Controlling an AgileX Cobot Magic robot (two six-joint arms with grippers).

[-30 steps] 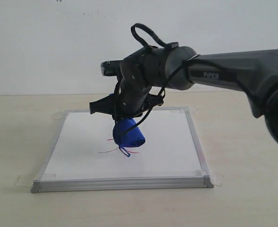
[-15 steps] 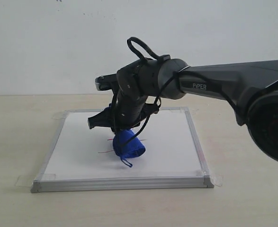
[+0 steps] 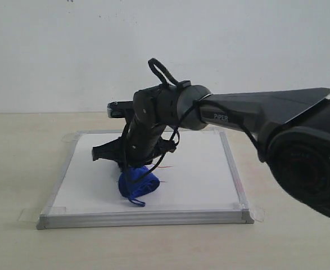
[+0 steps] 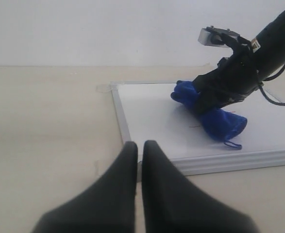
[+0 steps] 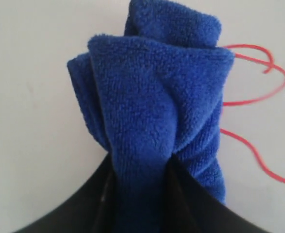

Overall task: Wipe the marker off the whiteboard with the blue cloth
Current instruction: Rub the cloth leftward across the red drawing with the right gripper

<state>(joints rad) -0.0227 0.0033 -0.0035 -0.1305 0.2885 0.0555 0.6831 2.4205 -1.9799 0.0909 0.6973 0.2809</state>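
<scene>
Whiteboard (image 3: 201, 169) lies flat on pale table (image 3: 18, 247), thin silver frame all round, clear tape tabs (image 3: 257, 214) at the near corners; white wall (image 3: 41, 56) behind. Right gripper (image 3: 132, 169) points down over the board, its arm reaching in from the right of the exterior view; its jaws pinch the blue cloth (image 3: 137, 183), and the right wrist view shows bunched plush folds squeezed between the two dark fingers. Cloth hangs below the fingers; its lower end rests on the white surface, left of the middle and toward the near edge in the exterior view; small blue loop (image 3: 135, 202) trails from its underside onto the board. Marker (image 5: 259, 94) shows as thin red curved lines on the white, running up to the cloth's edge; in the exterior view only two faint red strokes show at the cloth's right. Left gripper (image 4: 139, 145) stands over bare table outside the board's frame, well apart from the cloth; its fingers are pressed together, nothing between them.
</scene>
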